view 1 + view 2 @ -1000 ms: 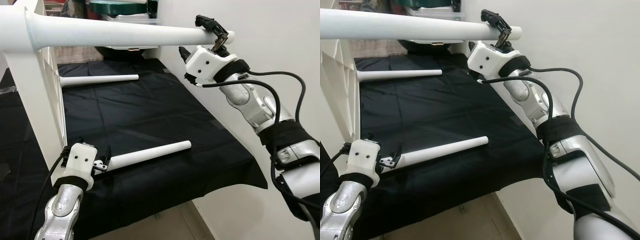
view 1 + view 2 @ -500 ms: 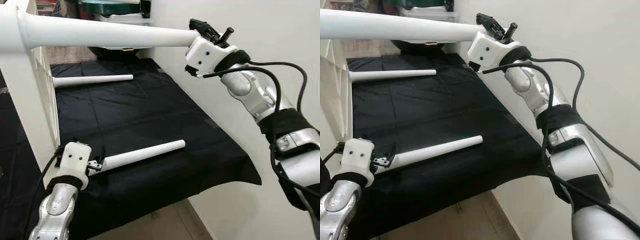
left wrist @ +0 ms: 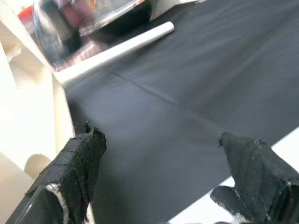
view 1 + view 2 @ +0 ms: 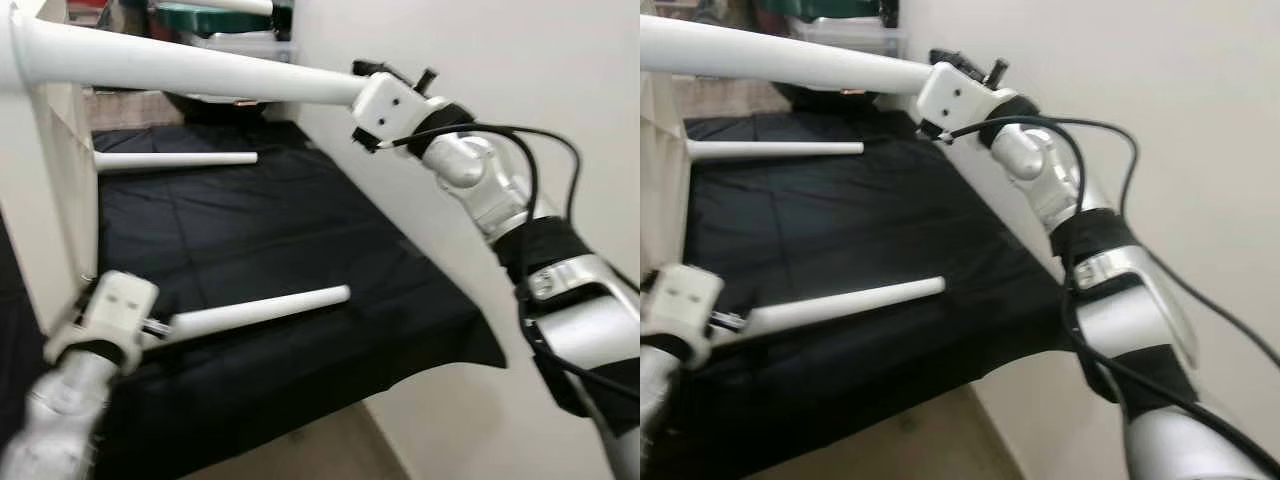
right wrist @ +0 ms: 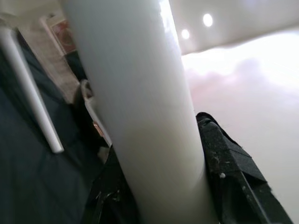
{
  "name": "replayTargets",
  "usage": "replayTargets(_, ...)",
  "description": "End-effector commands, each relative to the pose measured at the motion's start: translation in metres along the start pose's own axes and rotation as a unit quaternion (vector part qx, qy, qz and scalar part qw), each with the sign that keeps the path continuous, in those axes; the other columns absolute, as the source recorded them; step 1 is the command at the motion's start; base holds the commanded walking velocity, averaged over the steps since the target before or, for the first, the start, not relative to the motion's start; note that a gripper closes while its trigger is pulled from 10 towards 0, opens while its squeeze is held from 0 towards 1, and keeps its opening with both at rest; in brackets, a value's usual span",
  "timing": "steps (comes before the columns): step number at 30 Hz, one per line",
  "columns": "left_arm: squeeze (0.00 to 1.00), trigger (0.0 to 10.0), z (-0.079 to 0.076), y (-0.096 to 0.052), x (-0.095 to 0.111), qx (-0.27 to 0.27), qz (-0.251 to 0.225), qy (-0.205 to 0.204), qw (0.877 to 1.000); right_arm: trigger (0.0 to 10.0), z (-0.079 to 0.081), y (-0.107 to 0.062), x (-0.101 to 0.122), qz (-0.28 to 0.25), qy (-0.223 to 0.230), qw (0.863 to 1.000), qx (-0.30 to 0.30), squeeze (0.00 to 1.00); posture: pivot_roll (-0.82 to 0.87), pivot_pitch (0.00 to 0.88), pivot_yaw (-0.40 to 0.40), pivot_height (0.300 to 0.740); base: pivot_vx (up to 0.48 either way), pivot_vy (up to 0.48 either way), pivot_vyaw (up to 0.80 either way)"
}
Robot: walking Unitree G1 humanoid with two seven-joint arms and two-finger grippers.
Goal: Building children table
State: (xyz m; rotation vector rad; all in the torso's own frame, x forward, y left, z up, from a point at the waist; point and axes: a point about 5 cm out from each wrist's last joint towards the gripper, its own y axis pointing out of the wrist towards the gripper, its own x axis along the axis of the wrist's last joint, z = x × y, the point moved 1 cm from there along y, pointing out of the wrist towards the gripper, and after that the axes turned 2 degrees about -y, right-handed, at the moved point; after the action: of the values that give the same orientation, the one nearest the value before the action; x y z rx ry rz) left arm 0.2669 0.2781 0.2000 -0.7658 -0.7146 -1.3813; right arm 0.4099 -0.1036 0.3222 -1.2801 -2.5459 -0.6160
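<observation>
A white table top (image 4: 55, 190) stands on its edge at the left. One white leg (image 4: 200, 68) sticks out from it, high over the black cloth. My right gripper (image 4: 385, 75) is shut on that leg's free end; in the right wrist view the leg (image 5: 140, 116) sits between the black fingers (image 5: 229, 172). Another attached white leg (image 4: 260, 308) lies near the front. My left gripper (image 4: 158, 325) is at its thick end, and its fingers (image 3: 79, 158) stand wide apart, open. A third attached leg (image 4: 175, 159) lies at the back.
The black cloth (image 4: 300, 220) covers a low platform that ends at a front edge above the bare floor (image 4: 300, 455). A white wall (image 4: 520, 60) runs close along the right side. Storage bins with a green lid (image 4: 210, 15) stand behind.
The whole view has shifted and blurred, so the camera moved. My right wrist has rolled around the attached leg's end while still gripping it. The left gripper stays by the front leg.
</observation>
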Motion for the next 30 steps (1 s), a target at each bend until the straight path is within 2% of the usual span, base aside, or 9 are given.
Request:
replayTargets(1, 0.00, 10.0, 0.053, -0.010, -0.004, 0.100, 0.022, 0.011, 0.995, 0.0, 0.030, -0.043, -0.083, 0.195, 0.122, 0.973, 0.007, 0.00, 0.10, 0.000, -0.109, 0.740, 0.000, 0.000, 0.00)
replayTargets(3, 0.00, 10.0, 0.114, -0.005, 0.016, 0.115, 0.028, 0.093, 0.989, 0.0, 0.054, -0.057, -0.102, 0.265, 0.204, 0.942, 0.002, 0.08, 0.11, 0.000, -0.100, 0.740, 0.000, 0.000, 0.00)
replayTargets(5, 0.00, 10.0, 0.114, -0.005, 0.016, 0.115, 0.028, 0.093, 0.989, 0.0, 0.054, -0.057, -0.102, 0.265, 0.204, 0.942, 0.002, 0.08, 0.11, 0.000, -0.100, 0.740, 0.000, 0.000, 0.00)
replayTargets(9, 0.00, 10.0, 0.180, 0.016, 0.090, 0.127, -0.008, 0.202, 0.971, 0.0, 0.105, -0.080, -0.119, 0.380, 0.399, 0.833, -0.056, 0.10, 0.14, 0.000, -0.078, 0.740, 0.000, 0.000, 0.00)
replayTargets(11, 0.00, 10.0, 0.187, 0.023, 0.112, 0.130, -0.022, 0.234, 0.963, 0.0, 0.134, -0.086, -0.113, 0.400, 0.434, 0.806, -0.048, 0.09, 0.14, 0.000, -0.070, 0.740, 0.000, 0.000, 0.00)
replayTargets(16, 0.00, 10.0, 0.184, 0.035, 0.145, 0.123, -0.057, 0.255, 0.957, 0.0, 0.191, -0.095, -0.090, 0.422, 0.491, 0.762, 0.010, 0.07, 0.13, 0.000, -0.053, 0.740, 0.000, 0.000, 0.00)
replayTargets(21, 0.00, 10.0, 0.155, 0.045, 0.179, 0.079, -0.133, 0.246, 0.957, 0.0, 0.255, -0.109, -0.037, 0.435, 0.571, 0.689, 0.100, 0.00, 0.11, 0.000, -0.021, 0.740, 0.000, 0.000, 0.00)
replayTargets(29, 0.00, 10.0, 0.116, 0.046, 0.176, 0.014, -0.186, 0.211, 0.960, 0.0, 0.263, -0.106, -0.012, 0.411, 0.591, 0.678, 0.147, 0.00, 0.08, 0.000, -0.024, 0.740, 0.000, 0.000, 0.00)
replayTargets(30, 0.00, 10.0, 0.088, 0.047, 0.160, -0.014, -0.197, 0.183, 0.963, 10.0, 0.250, -0.102, -0.019, 0.399, 0.567, 0.709, 0.127, 0.00, 0.06, 0.000, -0.032, 0.740, 0.000, 0.000, 0.00)
